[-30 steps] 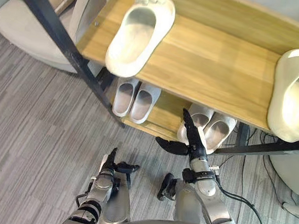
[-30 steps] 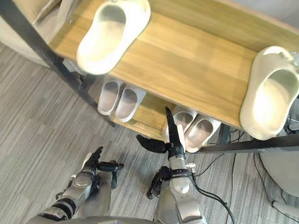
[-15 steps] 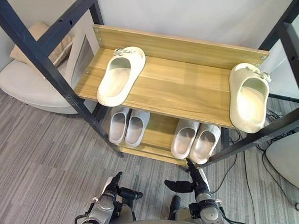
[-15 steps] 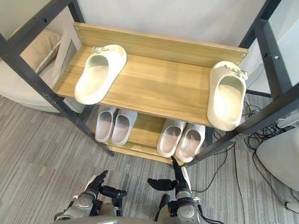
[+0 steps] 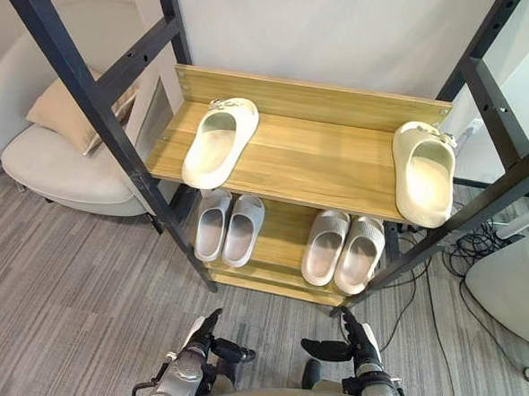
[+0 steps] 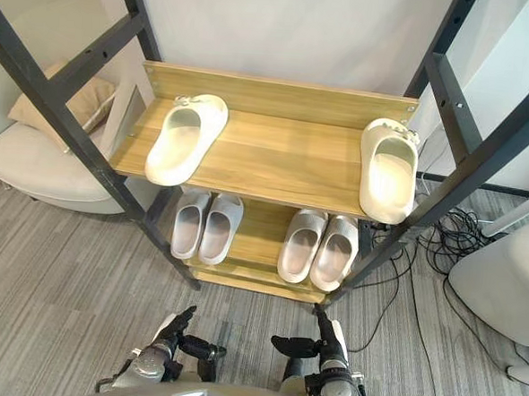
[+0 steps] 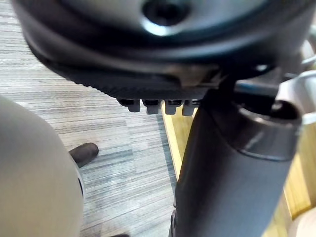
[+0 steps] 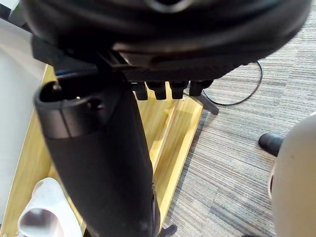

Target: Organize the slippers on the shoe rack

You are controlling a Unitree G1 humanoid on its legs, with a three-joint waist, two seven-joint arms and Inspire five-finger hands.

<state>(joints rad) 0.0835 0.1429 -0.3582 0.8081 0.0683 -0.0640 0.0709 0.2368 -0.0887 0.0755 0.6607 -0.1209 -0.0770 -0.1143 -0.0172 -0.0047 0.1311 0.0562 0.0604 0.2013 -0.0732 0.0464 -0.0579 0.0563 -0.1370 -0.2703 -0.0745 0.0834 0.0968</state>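
No text, label, brand, number or sign can be read on the slippers [image 5: 218, 141] or on the wooden shoe rack [image 5: 325, 166] holding them.

Count: 2 cream slippers [image 5: 218, 141] [image 5: 425, 172], 4 grey slippers [image 5: 211, 228] [image 5: 245, 229] [image 5: 323, 246] [image 5: 360, 254], 1 shoe rack [image 5: 321, 161]. Frame left: 1 armchair [image 5: 51, 162], 1 cushion [image 5: 68, 105].

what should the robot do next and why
Probably lift the left hand to the right cream slipper: it lies far from the left cream slipper on the upper shelf, while grey pairs sit together. That hand and the right hand are open, empty.
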